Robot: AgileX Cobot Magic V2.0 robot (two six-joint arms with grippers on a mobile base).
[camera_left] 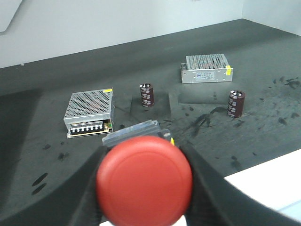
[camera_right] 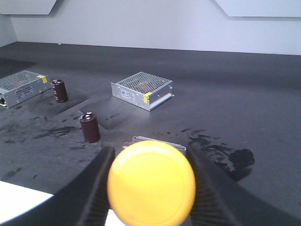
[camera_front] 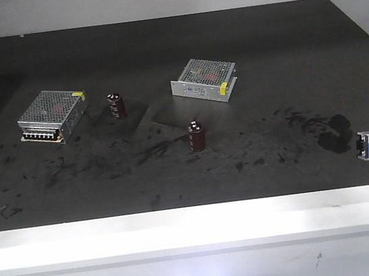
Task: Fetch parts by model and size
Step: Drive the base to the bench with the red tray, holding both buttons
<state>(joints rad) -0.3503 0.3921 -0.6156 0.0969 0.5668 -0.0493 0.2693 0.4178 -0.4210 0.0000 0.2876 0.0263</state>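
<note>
Both arms have something in hand. On the left wrist view the left tool [camera_left: 143,155] is closed around the red-capped switch [camera_left: 144,181], with a dark finger pressed to either side of it. The round red cap faces the camera and the dark blocky base sticks out behind it. The switch sits over the near left part of the table [camera_front: 261,46].

On the right, the right tool [camera_right: 149,150] has the yellow-capped switch [camera_right: 151,183] clamped the same way, cap toward the lens and fingers tight on both flanks. From the front it shows at the right edge of the scene on the near side, just beside a black smudge. It is held clear of the table.

Everything else lies apart from the tools. The left power-supply box [camera_front: 52,114] sits far left, with a maroon capacitor [camera_front: 117,106] upright just to its right. The right power-supply box [camera_front: 204,79] lies farther back near the centre. The second capacitor [camera_front: 197,135] stands upright nearer, in front of that box. Black scuff marks streak the dark tabletop — thickest on the near right.
</note>
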